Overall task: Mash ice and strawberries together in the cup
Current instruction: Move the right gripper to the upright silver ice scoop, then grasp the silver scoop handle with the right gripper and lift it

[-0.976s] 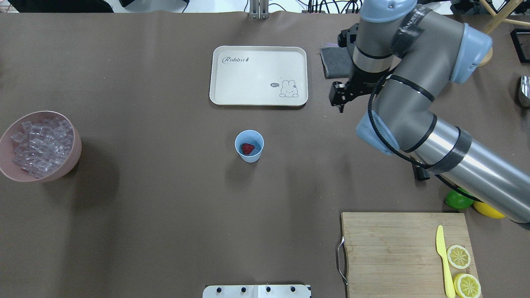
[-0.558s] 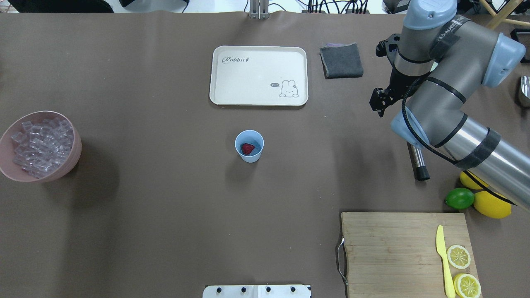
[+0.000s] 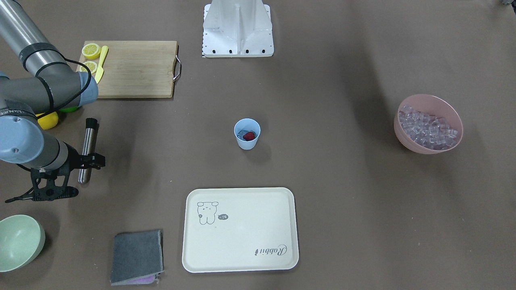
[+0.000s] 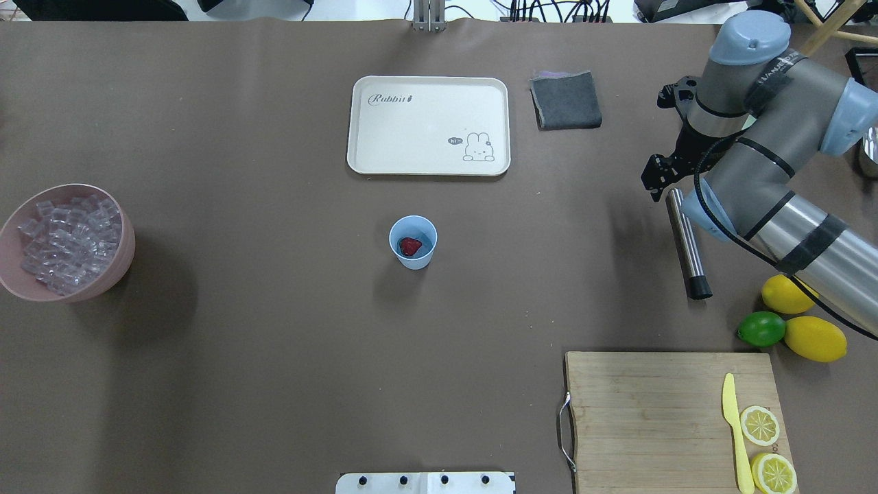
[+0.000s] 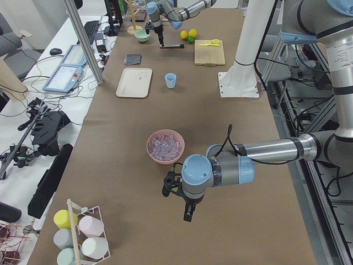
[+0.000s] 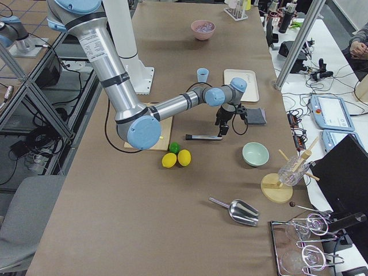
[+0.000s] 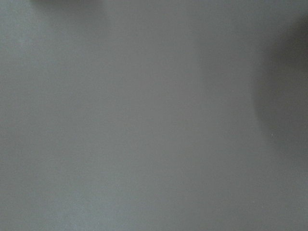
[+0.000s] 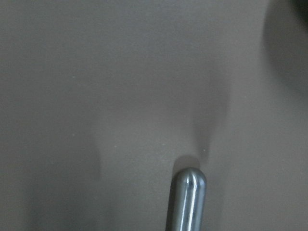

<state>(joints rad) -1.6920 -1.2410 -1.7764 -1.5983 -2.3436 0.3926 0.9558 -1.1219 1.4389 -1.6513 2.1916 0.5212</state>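
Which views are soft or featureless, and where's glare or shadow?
Left wrist view: featureless grey surface, darker at right. Right wrist view: soft, glare streak on the shiny round-tipped metal rod. Overhead view: soft shadow beside the small light blue plastic cup.

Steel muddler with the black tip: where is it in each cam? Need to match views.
Front-facing: muddler far left, middle height.
Overhead: muddler right side, beside the right arm.
Exterior left: muddler tiny, top centre.
Exterior right: muddler centre, lying flat.
Right wrist: muddler rounded end, bottom centre.
Left wrist: not in it.
Shared landmark: light blue cup, mid-table in all exterior views.
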